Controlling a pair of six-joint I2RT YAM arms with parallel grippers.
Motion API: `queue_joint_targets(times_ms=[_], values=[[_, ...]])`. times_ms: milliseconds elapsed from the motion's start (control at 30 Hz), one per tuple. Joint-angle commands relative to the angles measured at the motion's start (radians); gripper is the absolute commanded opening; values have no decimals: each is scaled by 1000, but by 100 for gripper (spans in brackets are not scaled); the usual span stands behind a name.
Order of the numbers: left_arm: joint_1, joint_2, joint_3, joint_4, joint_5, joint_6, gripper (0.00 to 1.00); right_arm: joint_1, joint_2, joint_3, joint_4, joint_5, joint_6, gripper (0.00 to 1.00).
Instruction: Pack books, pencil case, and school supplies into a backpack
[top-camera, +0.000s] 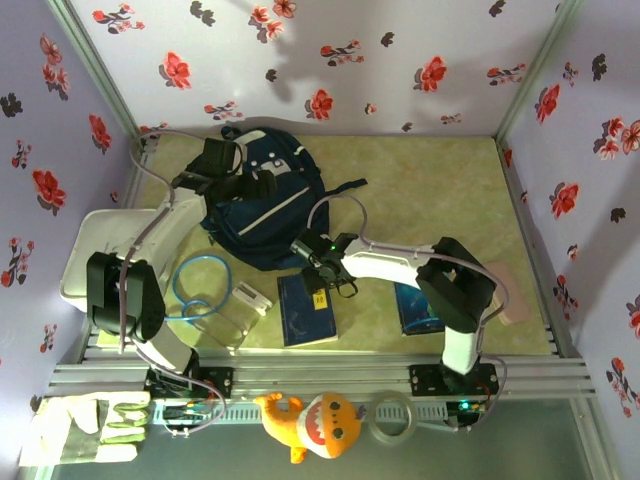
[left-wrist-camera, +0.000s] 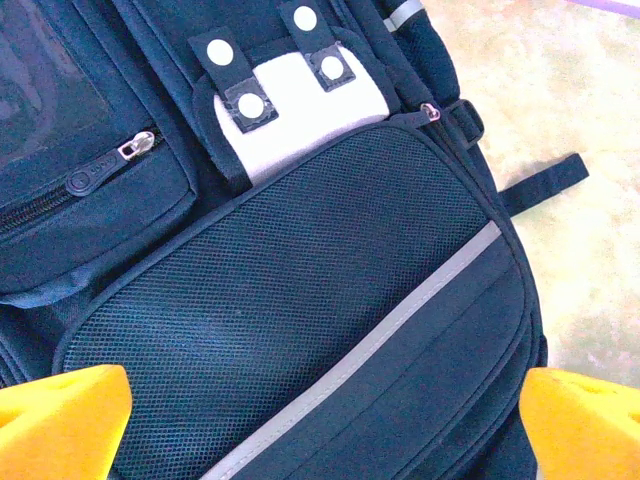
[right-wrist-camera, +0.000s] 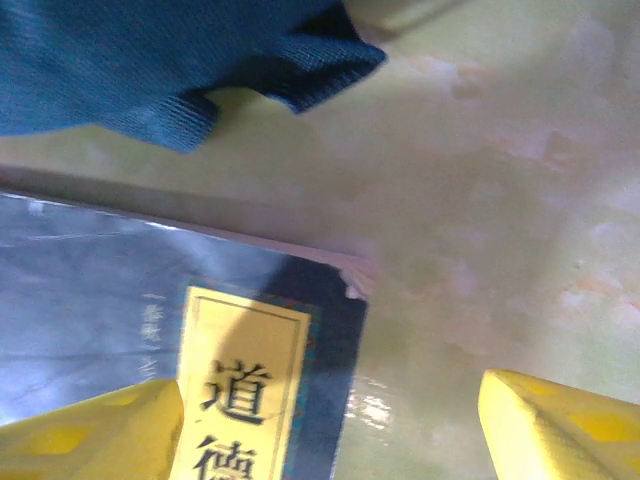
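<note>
Hovering at a corner of the navy book (right-wrist-camera: 100, 300) lying flat on the counter (right-wrist-camera: 500, 200), the right tool (right-wrist-camera: 330, 440) has its fingers (right-wrist-camera: 90, 435) apart, one over the cover, one over bare counter; closing here may just skid the thin book away. The left tool (left-wrist-camera: 320, 430), likewise apart, hangs over the backpack (left-wrist-camera: 300, 330), whose pocket zip (left-wrist-camera: 135, 148) is shut. From above, book and backpack lie just beside each other, with a brighter book (top-camera: 412, 310) further right.

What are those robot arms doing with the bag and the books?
They're packing for school. The left gripper hangs open over the backpack. The right gripper is open above a corner of the navy book with a yellow title strip, which lies on the table. Neither holds anything yet.
</note>
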Motion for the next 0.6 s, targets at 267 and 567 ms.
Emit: queue_joint_targets(times_ms=[267,567], values=[[7,-33,16,4,11,23,100,-119,3,-45,-154,170,60,78],[-4,-22,30,-4,98,4,100,-262,-42,-67,-81,229,-20,78]])
